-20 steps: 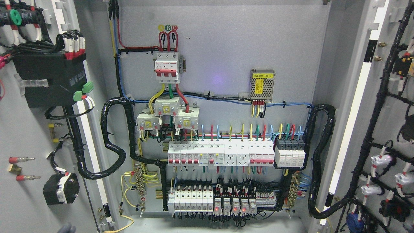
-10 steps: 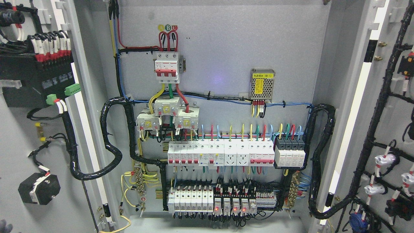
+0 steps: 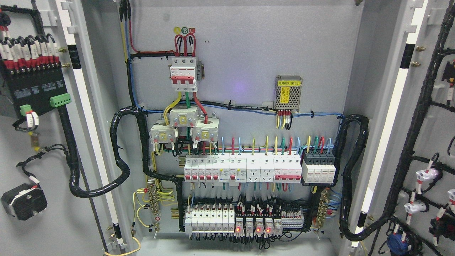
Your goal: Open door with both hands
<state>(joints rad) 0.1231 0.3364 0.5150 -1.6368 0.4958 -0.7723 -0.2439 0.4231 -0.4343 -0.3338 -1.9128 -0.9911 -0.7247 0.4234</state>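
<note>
Evidently we are near the final step: left door point(image 3: 42, 220) and right door point(image 3: 433, 135) stand wide; neither hand is visible, so we cannot tell their state; next, release.

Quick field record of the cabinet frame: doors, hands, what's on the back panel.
left door: swung open, inner face with black module in view
right door: swung open, inner wiring harness in view
robot hands: none in view
back panel top: red three-pole breaker
back panel right: metal power supply with yellow label
middle row: white breakers and sockets
bottom row: relays with red lights lit
</note>
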